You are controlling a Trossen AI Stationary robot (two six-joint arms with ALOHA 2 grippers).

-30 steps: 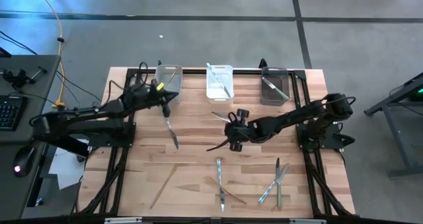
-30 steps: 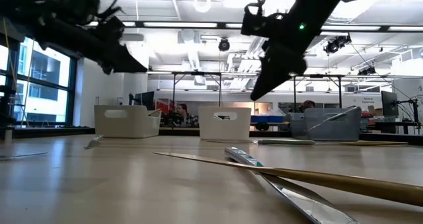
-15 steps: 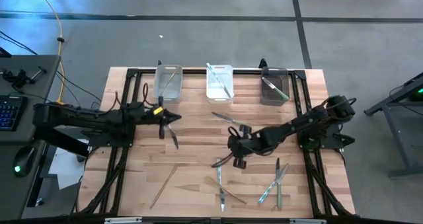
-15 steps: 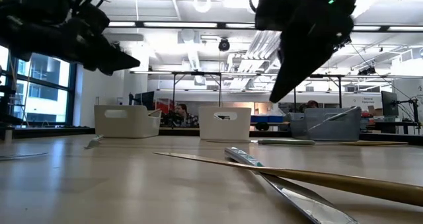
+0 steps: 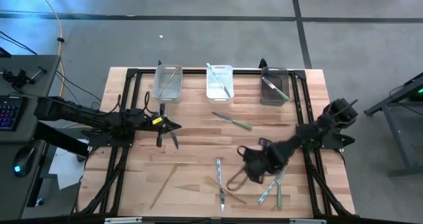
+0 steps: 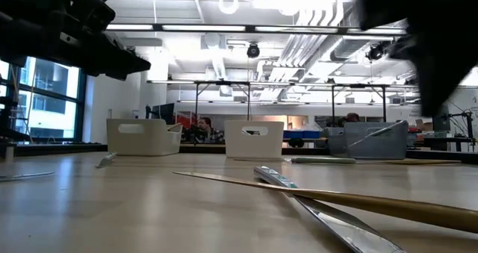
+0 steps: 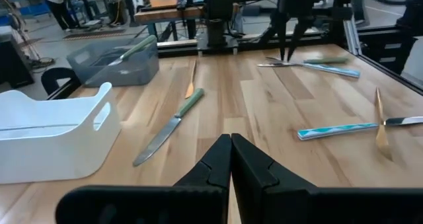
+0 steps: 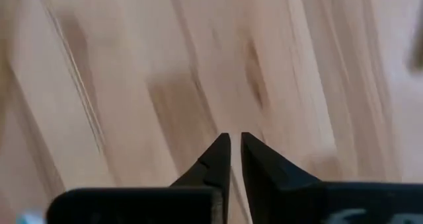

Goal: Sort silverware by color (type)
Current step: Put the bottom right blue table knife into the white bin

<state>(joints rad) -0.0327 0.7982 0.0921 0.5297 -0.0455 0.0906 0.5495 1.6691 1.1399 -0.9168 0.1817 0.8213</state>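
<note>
Overhead, no readable writing shows; slim silverware (image 5: 231, 121) lies on the pale wood-plank table (image 5: 198, 151); left hand (image 5: 173, 125) pinched closed, empty; right hand (image 8: 234, 148) slightly parted, empty.

An open-plan robotics lab: exposed ceiling ducts (image 6: 299, 48) and strip lights above the wooden bench (image 5: 198, 151), more workbenches (image 7: 165, 9) beyond it, grey concrete floor (image 5: 198, 39) around it.
</note>
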